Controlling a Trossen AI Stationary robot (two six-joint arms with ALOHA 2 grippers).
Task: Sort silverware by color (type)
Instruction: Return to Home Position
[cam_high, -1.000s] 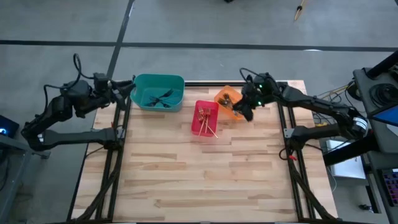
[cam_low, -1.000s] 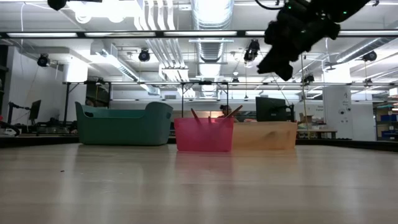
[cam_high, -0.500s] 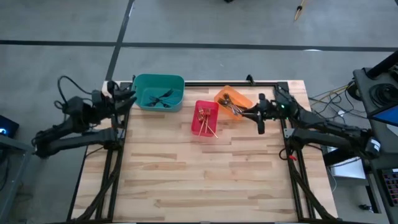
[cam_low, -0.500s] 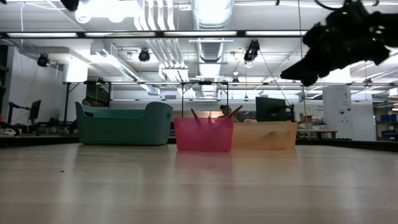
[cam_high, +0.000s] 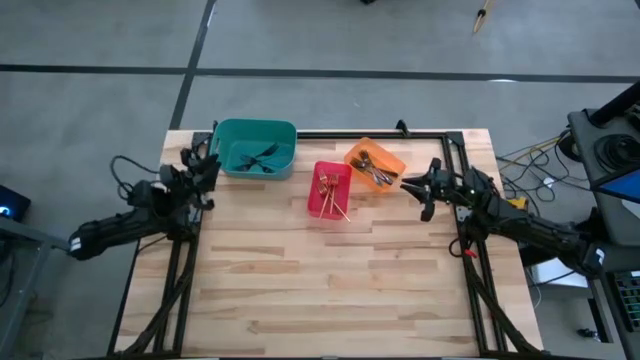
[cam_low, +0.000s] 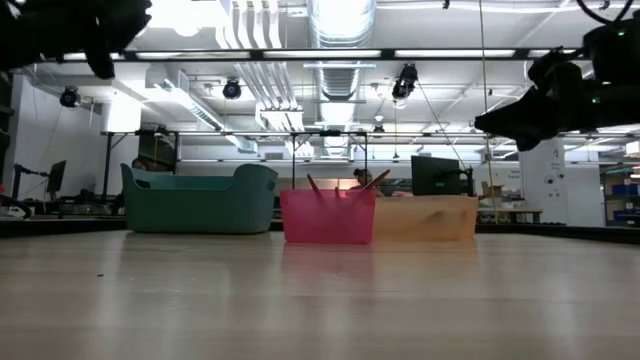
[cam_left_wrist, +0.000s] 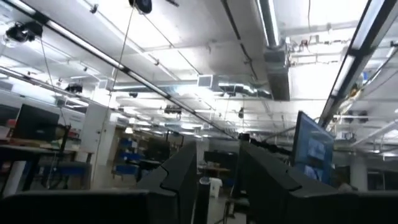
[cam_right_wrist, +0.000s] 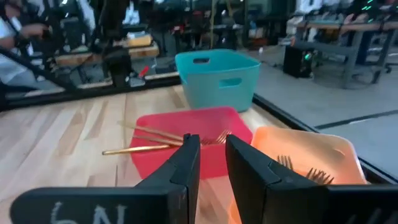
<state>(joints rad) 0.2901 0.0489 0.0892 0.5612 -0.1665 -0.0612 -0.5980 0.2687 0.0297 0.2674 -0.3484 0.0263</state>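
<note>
Overhead down, table-level across, sharing red bin (cam_low: 328, 220)

Both arms held up at opposite sides, left claw (cam_high: 205, 163) and right claw (cam_high: 420, 190) narrowly parted, empty

Several gold forks (cam_high: 330, 190) lie crisscrossed in the red bin (cam_high: 312, 200), and a couple of handles poke up over its rim. A loose pile of dark forks (cam_high: 262, 155) rests on the floor of the teal bin (cam_high: 255, 124). A few greyish forks (cam_high: 376, 174) lie together in the orange bin (cam_high: 358, 151), tines showing.
</note>
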